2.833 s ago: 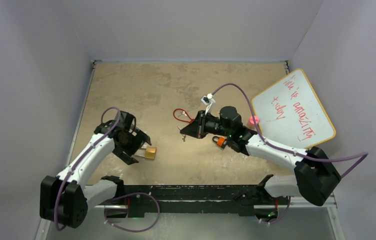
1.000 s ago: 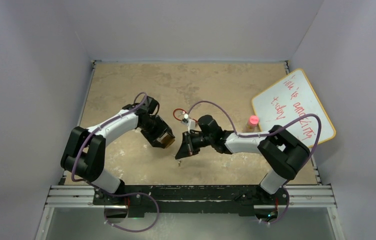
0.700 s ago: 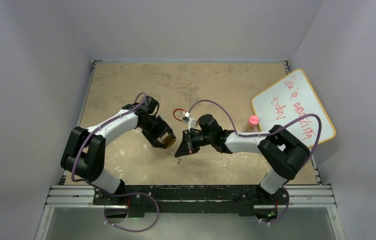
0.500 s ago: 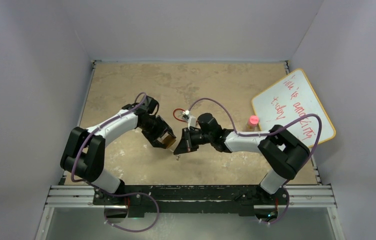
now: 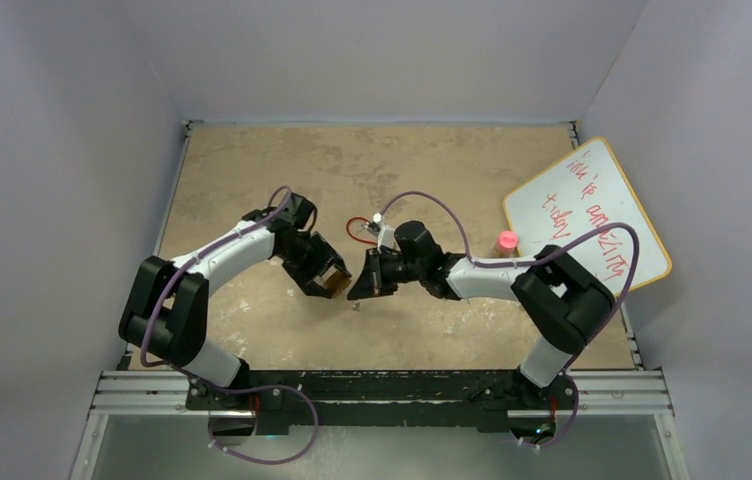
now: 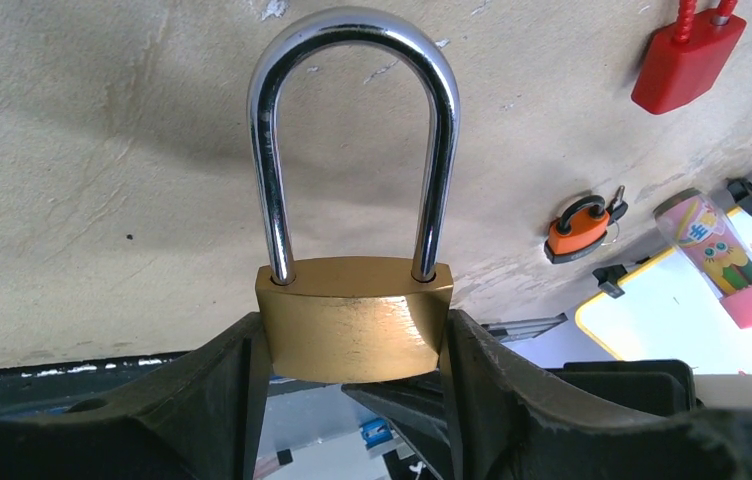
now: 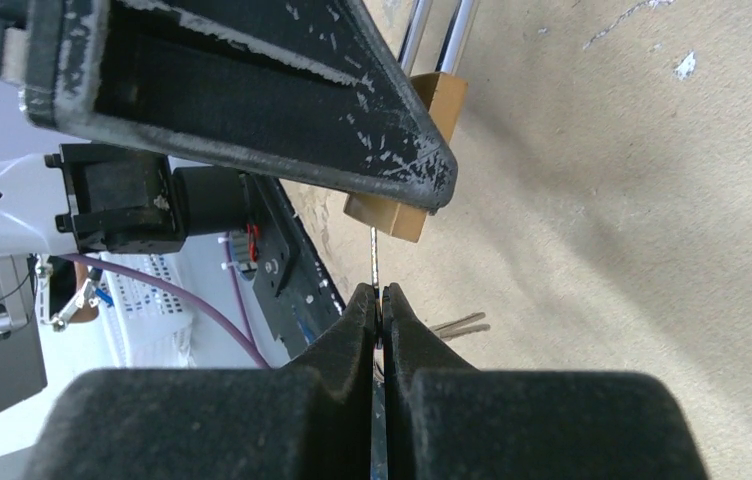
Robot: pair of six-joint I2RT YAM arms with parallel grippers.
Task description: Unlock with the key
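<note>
The left gripper clamps the brass padlock by its body, and at its 3 o'clock the right gripper pinches the key, blade tip at the padlock's base.

key bow hidden inside right hand, padlock keyhole face unseen, its sides covered by left hand

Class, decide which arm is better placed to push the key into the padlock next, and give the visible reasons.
Right. The right gripper is shut on the key, its blade pointing at the brass padlock's underside. The left gripper clamps the padlock's body, so it likely serves best as the holder.
</note>
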